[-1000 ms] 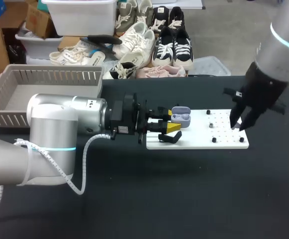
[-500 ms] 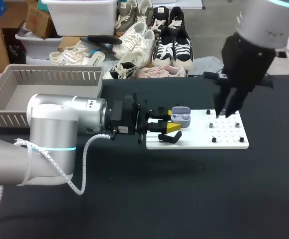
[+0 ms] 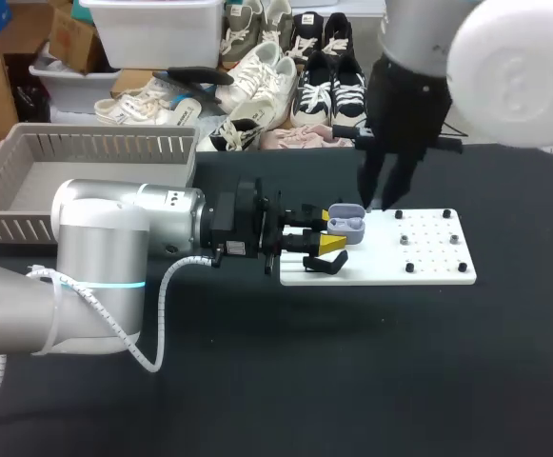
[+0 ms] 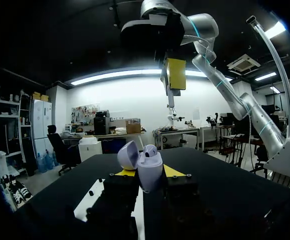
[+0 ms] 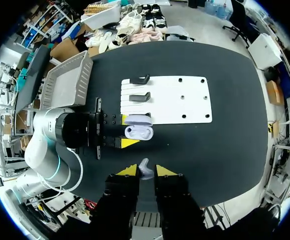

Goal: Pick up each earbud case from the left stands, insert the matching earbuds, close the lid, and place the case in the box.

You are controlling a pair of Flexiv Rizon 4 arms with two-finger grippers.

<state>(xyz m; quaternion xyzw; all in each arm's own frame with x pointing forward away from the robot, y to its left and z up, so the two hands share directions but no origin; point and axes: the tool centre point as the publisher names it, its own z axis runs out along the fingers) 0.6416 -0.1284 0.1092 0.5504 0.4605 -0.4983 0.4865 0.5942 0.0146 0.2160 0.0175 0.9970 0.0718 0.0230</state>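
A lavender earbud case (image 3: 350,227) with its lid open is held level over the left end of the white board (image 3: 428,271), and my left gripper (image 3: 329,231) is shut on it. In the left wrist view the case (image 4: 149,167) stands between the yellow-tipped fingers with its lid (image 4: 128,154) tilted back. My right gripper (image 3: 375,198) hangs just above and behind the case. The right wrist view shows that gripper (image 5: 145,172) shut on a small lavender earbud (image 5: 145,168), looking straight down on the open case (image 5: 139,131).
Two black stands (image 5: 140,80) sit on the board's left end, and small black pegs (image 3: 409,268) dot the rest of it. A grey slatted basket (image 3: 29,181) stands at the table's far left. Bare black tabletop lies in front of the board.
My right arm has swung left from the board's right end to just above the open case. The left arm and the case have stayed still.
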